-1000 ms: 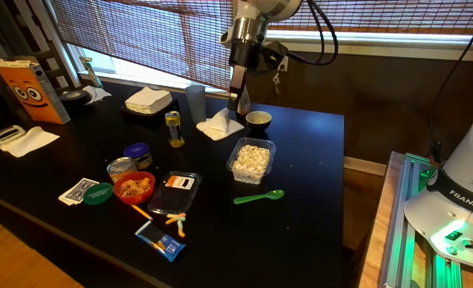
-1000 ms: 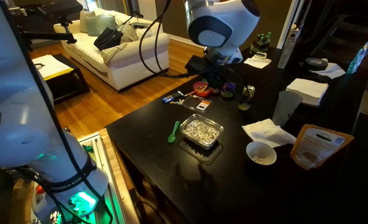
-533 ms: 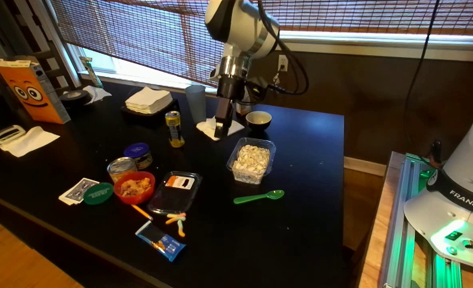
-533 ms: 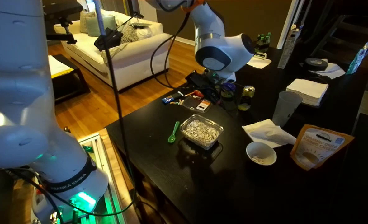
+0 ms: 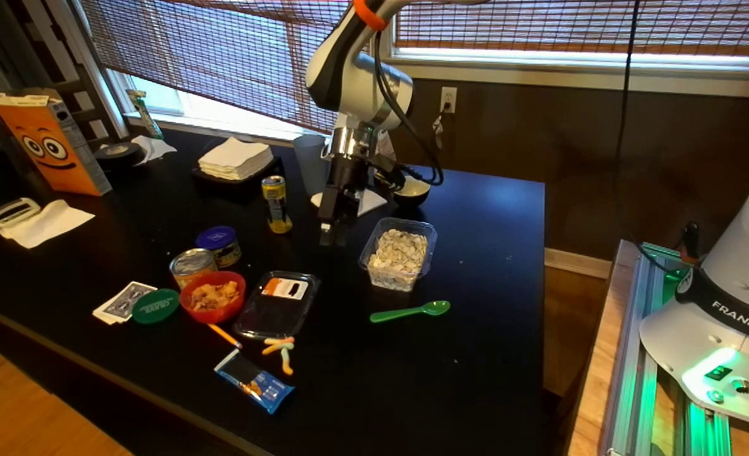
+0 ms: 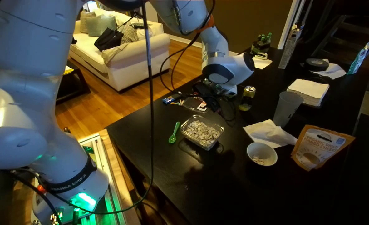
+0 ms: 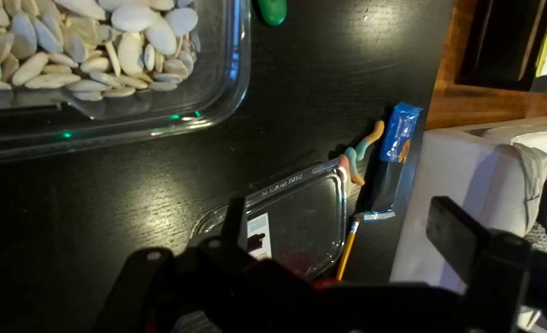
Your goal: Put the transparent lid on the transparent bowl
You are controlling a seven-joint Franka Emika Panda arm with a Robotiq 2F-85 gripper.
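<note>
The transparent lid [image 5: 278,313] is a rounded-rectangular clear plastic lid with an orange and white label. It lies flat on the dark table, and also shows in an exterior view [image 6: 193,104] and the wrist view [image 7: 308,208]. The transparent bowl [image 5: 392,282] stands open beside it, holding pale seeds; its rim shows large in the wrist view [image 7: 239,78]. My gripper [image 5: 332,235] is above the table between the can and the bowl, apart from both. In the wrist view the gripper [image 7: 340,215] is open and empty, its fingers spread, one overlapping the lid's label.
A red bowl [image 5: 214,310] of food touches or nearly touches the lid. Gummy worms [image 5: 281,351], a pencil [image 5: 225,336] and a blue wrapper [image 5: 254,383] lie near it. A green spoon [image 5: 410,312], a yellow can [image 5: 276,206] and a small dark bowl [image 5: 410,192] stand around.
My gripper has moved down toward the table, and leftward in an exterior view, coming closer to the lid. The lid and the bowl have not moved.
</note>
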